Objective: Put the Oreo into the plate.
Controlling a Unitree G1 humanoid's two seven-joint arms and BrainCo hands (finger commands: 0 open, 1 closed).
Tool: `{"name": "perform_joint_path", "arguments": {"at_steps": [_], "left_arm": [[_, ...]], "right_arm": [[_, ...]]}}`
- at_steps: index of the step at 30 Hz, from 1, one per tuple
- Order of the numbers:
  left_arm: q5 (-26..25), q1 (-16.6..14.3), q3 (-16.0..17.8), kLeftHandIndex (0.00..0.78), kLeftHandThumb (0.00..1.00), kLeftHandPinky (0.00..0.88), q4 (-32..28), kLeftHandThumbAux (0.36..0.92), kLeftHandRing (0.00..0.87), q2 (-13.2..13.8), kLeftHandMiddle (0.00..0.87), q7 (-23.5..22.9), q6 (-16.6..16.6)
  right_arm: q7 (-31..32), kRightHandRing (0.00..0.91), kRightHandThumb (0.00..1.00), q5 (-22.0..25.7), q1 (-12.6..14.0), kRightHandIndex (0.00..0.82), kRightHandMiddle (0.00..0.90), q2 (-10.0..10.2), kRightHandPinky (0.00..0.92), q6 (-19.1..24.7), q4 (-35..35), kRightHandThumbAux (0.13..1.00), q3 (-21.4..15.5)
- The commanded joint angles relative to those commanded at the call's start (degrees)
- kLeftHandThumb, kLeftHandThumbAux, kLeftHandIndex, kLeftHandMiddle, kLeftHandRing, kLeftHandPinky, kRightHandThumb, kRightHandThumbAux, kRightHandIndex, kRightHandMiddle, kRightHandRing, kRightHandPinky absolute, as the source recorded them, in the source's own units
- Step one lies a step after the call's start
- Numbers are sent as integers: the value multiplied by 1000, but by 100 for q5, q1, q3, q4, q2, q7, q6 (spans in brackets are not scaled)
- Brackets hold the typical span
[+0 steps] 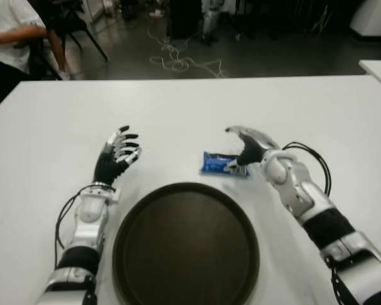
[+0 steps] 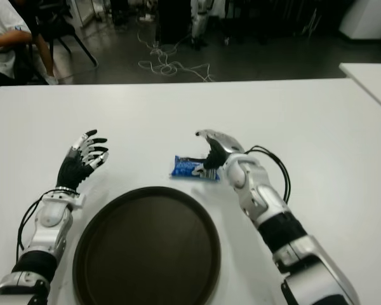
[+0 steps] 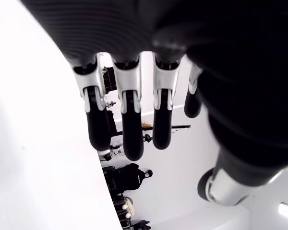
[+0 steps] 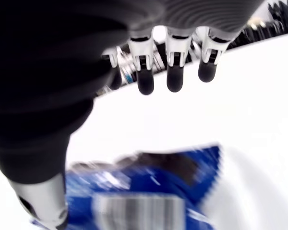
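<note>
The blue Oreo packet (image 1: 224, 164) is lying flat on the white desk (image 1: 197, 108), just beyond the far rim of the dark round plate (image 1: 186, 245) and outside it. The right hand (image 1: 249, 150) is being held directly over the packet's right end, its fingers (image 4: 175, 72) extended and arched above the wrapper without being closed on it; whether the thumb is touching the packet cannot be told. The left hand (image 1: 116, 155) is being shown to the left of the plate, raised with its fingers (image 3: 128, 120) loosely spread and nothing being grasped. A seated person (image 1: 9, 38) is being seen past the desk's far left corner.
</note>
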Motion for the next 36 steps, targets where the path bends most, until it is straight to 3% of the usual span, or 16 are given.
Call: {"name": "perform_joint_path", "arguments": {"at_steps": [13, 19, 36], "left_arm": [[10, 8, 7, 146, 410, 330, -48, 737, 299, -11, 268, 59, 23], [-152, -5, 43, 141, 405, 330, -22, 730, 294, -36, 264, -113, 1], [6, -37, 28, 143, 394, 317, 46, 748, 290, -2, 262, 5, -26]], "right_arm": [[-35, 132, 0, -147, 537, 132, 145, -85, 88, 79, -837, 763, 31], [179, 101, 0, -194, 581, 104, 119, -128, 75, 195, -1019, 748, 67], [150, 95, 0, -252, 551, 96, 108, -95, 70, 269, -886, 718, 87]]}}
